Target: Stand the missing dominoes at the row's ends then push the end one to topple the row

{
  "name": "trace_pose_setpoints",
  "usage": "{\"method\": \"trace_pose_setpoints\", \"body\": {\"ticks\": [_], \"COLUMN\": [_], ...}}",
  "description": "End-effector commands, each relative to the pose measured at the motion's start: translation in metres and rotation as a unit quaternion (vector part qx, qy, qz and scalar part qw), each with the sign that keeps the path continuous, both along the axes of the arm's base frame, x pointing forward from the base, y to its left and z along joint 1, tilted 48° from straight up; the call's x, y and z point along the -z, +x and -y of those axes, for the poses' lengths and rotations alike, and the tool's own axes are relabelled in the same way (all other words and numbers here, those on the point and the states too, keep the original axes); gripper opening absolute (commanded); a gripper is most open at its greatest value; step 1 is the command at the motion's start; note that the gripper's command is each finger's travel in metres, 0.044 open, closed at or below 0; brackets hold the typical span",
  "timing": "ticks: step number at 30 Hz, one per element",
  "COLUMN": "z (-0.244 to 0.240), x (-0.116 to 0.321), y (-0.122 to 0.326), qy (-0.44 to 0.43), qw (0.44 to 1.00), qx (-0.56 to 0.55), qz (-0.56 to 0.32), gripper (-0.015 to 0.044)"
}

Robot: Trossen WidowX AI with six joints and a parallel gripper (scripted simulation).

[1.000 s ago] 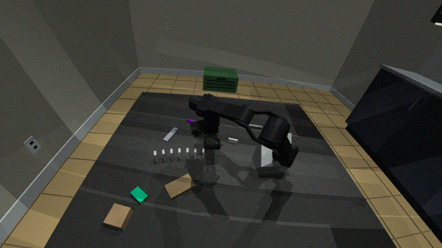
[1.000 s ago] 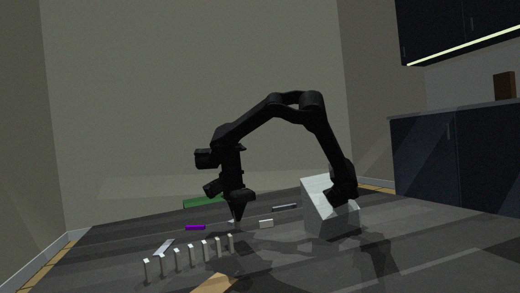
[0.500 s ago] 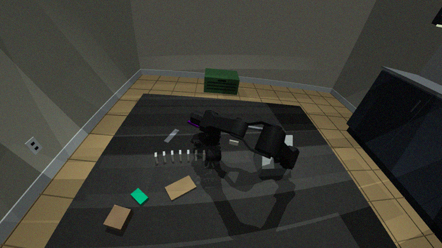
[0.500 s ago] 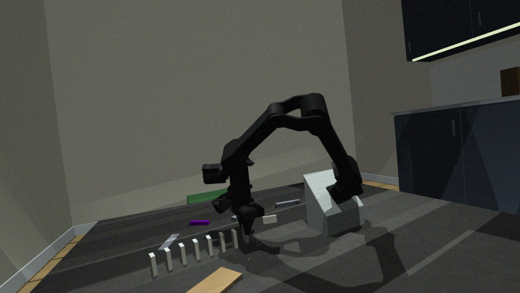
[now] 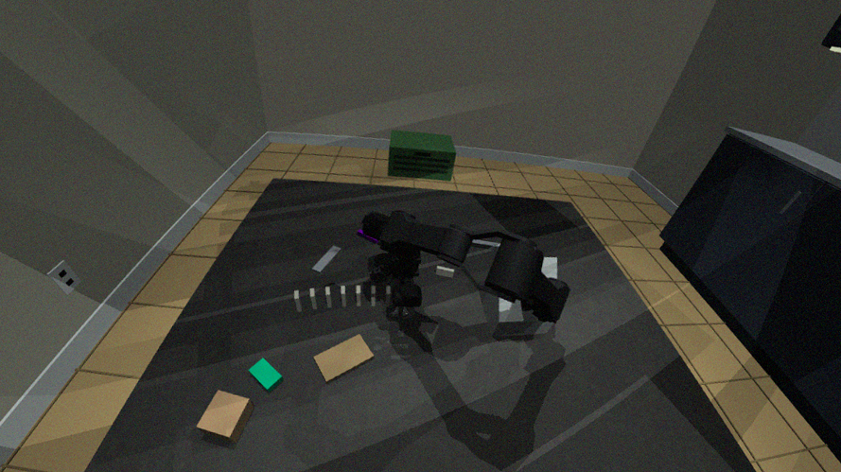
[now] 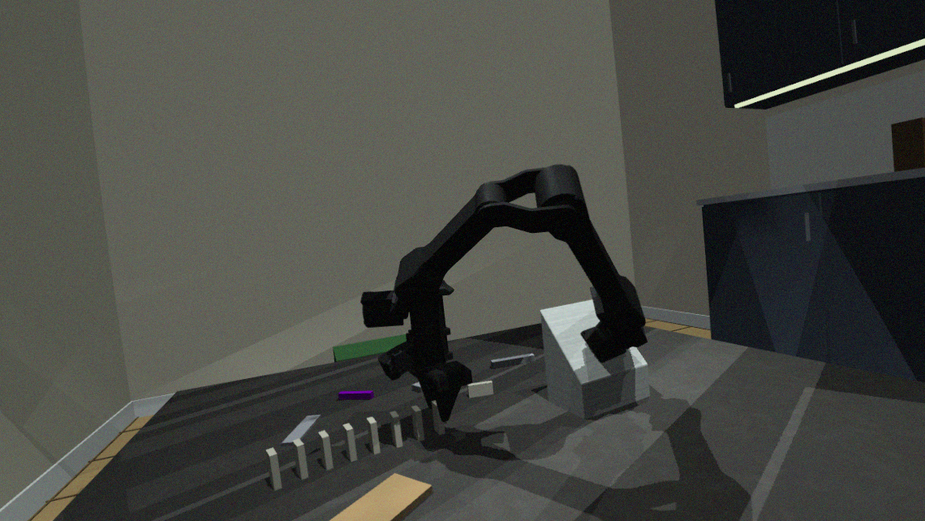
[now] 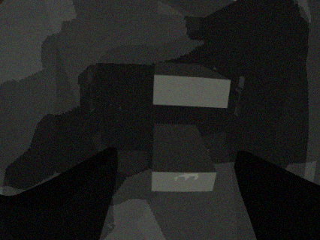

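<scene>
A row of several thin pale dominoes (image 5: 343, 296) (image 6: 350, 443) stands upright and evenly spaced on the dark mat. At its right end another domino (image 6: 440, 427) (image 7: 183, 181) stands upright, partly behind a finger in the exterior view. My gripper (image 5: 400, 313) (image 6: 443, 417) (image 7: 178, 158) points down around this end domino. Its fingers are spread, with a gap on both sides of the domino in the wrist view. The neighbouring domino (image 7: 191, 91) stands just beyond it there. A small white block (image 5: 444, 272) (image 6: 479, 389) lies to the right, behind the row.
A purple bar (image 5: 367, 237) (image 6: 355, 394) and a grey strip (image 5: 326, 259) (image 6: 302, 428) lie behind the row. A tan plank (image 5: 343, 356) (image 6: 388, 495) lies in front, with a green block (image 5: 264, 374) and a wooden block (image 5: 225, 413). A pale wedge (image 6: 566, 349) stands by the arm's base.
</scene>
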State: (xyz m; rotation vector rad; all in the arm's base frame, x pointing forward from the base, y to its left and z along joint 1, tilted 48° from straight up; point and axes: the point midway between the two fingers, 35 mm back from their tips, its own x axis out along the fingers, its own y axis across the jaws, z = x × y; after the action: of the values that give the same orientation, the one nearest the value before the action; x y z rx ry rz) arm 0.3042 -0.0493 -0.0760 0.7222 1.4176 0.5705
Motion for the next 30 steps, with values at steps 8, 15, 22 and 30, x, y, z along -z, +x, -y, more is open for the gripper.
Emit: {"method": "trace_pose_setpoints", "body": {"ticks": [8,15,22,30], "z": [0.018,0.095,0.1,0.109], "x": [-0.013,-0.085,-0.077,0.026], "y": [0.002,-0.011,-0.018,-0.103], "qy": [-0.002,-0.003,-0.003,0.004], "qw": [1.0,1.0,1.0,0.992], "qx": [0.002,0.0,0.007,0.083], "qz": [-0.001,-0.001,-0.008,-0.091], "gripper": [0.044,0.044,0.044,0.044]}}
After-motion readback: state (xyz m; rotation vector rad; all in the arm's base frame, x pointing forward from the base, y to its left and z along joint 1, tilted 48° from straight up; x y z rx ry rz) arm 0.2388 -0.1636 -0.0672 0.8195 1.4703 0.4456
